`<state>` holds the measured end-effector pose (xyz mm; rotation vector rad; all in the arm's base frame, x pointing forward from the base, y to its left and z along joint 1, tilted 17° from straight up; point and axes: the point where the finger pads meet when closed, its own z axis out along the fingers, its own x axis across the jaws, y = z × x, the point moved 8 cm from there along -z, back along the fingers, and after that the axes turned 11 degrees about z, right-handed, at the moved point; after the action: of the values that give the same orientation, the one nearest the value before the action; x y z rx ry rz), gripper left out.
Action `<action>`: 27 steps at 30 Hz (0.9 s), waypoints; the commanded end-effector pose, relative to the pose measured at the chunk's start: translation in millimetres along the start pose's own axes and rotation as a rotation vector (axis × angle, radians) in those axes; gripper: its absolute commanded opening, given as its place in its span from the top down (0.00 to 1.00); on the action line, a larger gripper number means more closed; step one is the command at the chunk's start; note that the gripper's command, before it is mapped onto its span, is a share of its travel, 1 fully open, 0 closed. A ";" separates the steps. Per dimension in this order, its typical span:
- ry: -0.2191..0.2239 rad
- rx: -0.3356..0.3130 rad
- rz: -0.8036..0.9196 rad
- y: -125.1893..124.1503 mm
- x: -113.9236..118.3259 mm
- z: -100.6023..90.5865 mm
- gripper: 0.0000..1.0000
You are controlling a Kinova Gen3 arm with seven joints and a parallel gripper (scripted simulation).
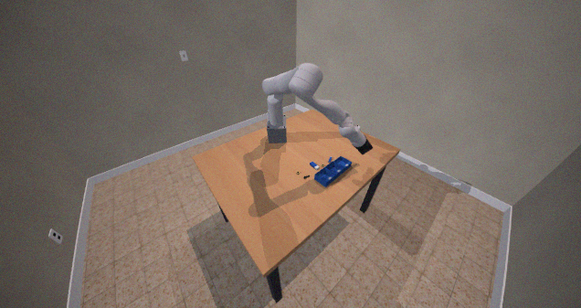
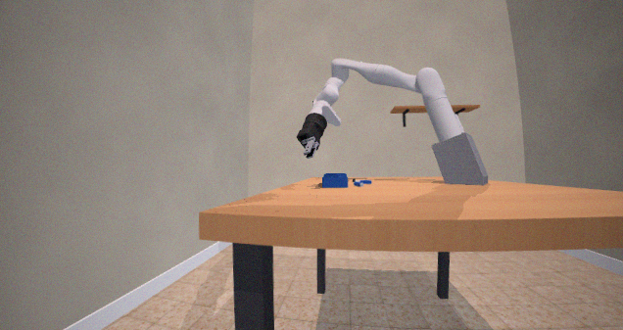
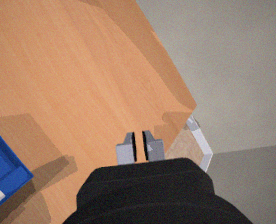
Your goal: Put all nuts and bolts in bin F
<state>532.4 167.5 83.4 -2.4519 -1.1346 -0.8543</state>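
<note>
A row of joined blue bins stands on the table; the wrist view shows only one end, with a label reading A. The F label cannot be read. A small dark bolt-like piece and a small nut-like ring lie beside the bins, on the robot base's side. Another tiny dark piece lies closer to the bins. My gripper hangs above the table beyond the A end of the bins. Its fingers stand a narrow gap apart with nothing between them. Its fingertips are hidden in the top view.
A blue and white block and a small blue piece lie beside the bins, towards the robot base. The table's corner is close to the gripper in the wrist view. Walls stand beyond the table.
</note>
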 end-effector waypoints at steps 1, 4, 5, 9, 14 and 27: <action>-0.020 -0.019 -0.065 -16.4 2.0 -7.7 0.69; -0.096 -0.039 -0.126 -18.9 -7.0 -15.2 0.69; -0.134 -0.049 -0.157 -20.3 -11.5 -18.7 0.69; -0.176 -0.060 -0.189 -21.4 -24.0 -28.5 0.69; -0.246 -0.080 -0.243 -22.4 -37.9 -43.4 0.69; -0.483 -0.150 -0.398 -24.6 -70.9 -106.9 0.69</action>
<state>435.4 86.4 110.9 -2.6792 -1.8017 -0.4406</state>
